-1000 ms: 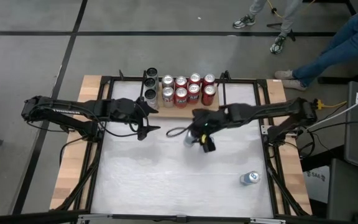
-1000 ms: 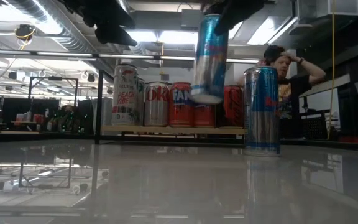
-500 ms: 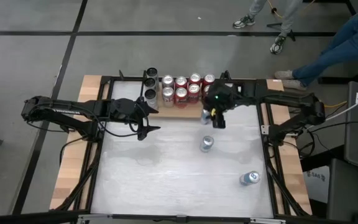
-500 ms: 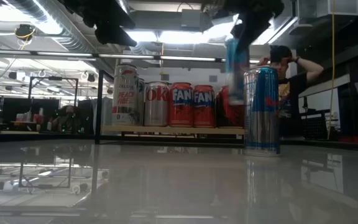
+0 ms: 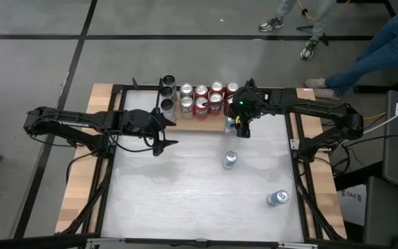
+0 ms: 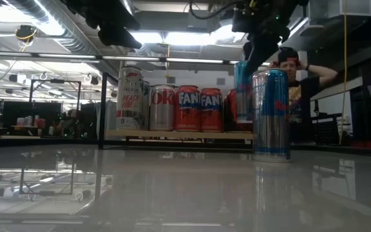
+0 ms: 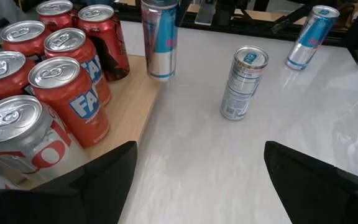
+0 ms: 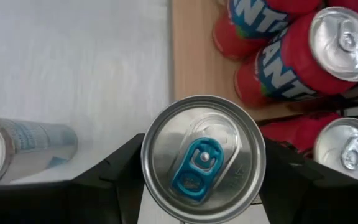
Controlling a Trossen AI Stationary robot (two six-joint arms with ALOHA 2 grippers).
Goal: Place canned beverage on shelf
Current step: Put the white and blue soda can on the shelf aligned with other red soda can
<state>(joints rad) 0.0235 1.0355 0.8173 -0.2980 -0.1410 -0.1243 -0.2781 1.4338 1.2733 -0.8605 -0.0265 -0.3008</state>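
Note:
My right gripper (image 5: 235,124) is shut on a slim blue-and-silver can (image 7: 159,37), held upright over the near right edge of the light-wood shelf (image 7: 138,106). The same can shows from above in the right wrist view (image 8: 202,158) and in the low view (image 6: 242,90), its bottom a little above the board. My left gripper (image 5: 164,133) is open and empty over the table's left half, near the shelf's left end. A second slim can (image 5: 230,160) stands on its base on the white table (image 5: 185,194). A third slim can (image 5: 277,198) stands at the near right. My right gripper pinches the can's upper wall just below the rim (image 8: 149,171) between its two fingers (image 8: 107,183), one on each side. The fingers come from above, pointing down. The can hangs upright, lifted clear, over the line between shelf board and table.
Several red and silver cans (image 5: 201,98) fill the shelf, and the nearest red ones (image 8: 303,56) stand close beside the held can. Three dark-topped cans (image 5: 166,95) stand in a column left of them. People stand beyond the far right (image 5: 365,55); one shows in the low view (image 6: 301,71).
My right gripper has carried the slim can from over the table's middle toward the far edge, to the shelf's right end. The can was tilted; it is now upright and just above the board. The standing can it had covered now shows.

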